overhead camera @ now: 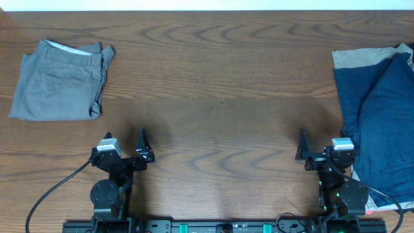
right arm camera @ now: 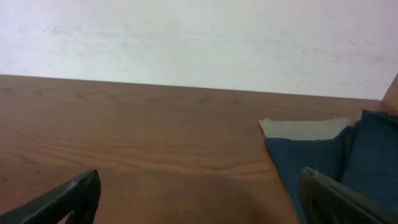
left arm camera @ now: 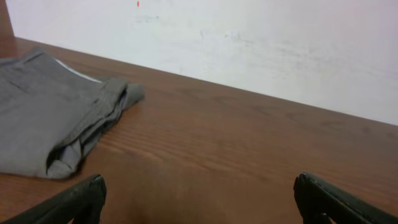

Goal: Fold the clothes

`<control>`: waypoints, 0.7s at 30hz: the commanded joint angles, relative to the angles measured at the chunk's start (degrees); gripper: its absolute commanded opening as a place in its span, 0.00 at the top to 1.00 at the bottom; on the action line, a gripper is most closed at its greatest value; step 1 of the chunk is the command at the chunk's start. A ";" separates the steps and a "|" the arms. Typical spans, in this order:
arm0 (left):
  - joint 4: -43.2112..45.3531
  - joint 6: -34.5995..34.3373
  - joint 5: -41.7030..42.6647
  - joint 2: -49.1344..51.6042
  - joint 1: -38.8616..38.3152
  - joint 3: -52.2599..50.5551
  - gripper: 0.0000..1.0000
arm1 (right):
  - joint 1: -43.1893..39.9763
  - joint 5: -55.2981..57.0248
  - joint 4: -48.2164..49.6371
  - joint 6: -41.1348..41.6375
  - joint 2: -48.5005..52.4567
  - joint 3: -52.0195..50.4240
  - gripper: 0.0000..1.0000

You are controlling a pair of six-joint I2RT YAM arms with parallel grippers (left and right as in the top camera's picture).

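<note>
Navy clothes (overhead camera: 381, 129) run out of view rightward; left fingers (left arm camera: 74, 200) and right fingers (right arm camera: 68, 196) spread apart.

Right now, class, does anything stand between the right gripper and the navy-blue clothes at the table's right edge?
Nothing visible does. The right gripper, fingers open, sits right beside the navy-blue clothes; wooden table shows ahead of it, with cloth on the right side.

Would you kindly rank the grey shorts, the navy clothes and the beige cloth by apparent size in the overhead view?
1. navy clothes, though cut off by the frame
2. grey shorts
3. beige cloth, mostly covered
</note>
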 commanded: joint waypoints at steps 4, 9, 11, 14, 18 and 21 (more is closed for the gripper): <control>-1.09 -0.92 2.95 5.75 0.26 4.68 0.02 | -0.37 2.78 -0.31 1.33 6.34 5.90 0.01; -1.14 -0.94 2.99 16.20 0.26 10.36 0.02 | -0.37 4.48 -1.38 1.33 16.74 12.85 0.01; -1.77 -0.92 2.99 20.85 0.26 13.14 0.02 | -0.37 4.50 -1.95 1.33 21.42 15.74 0.01; -4.76 -0.92 2.99 28.17 0.26 18.60 0.02 | -0.37 4.50 -4.02 1.33 29.46 20.85 0.01; -12.00 -0.74 2.97 37.20 0.26 27.41 0.02 | -0.39 4.50 -8.48 1.31 40.83 28.61 0.01; -16.20 0.85 2.97 41.92 0.26 32.13 0.02 | -0.39 4.48 -11.85 0.63 48.43 34.23 0.01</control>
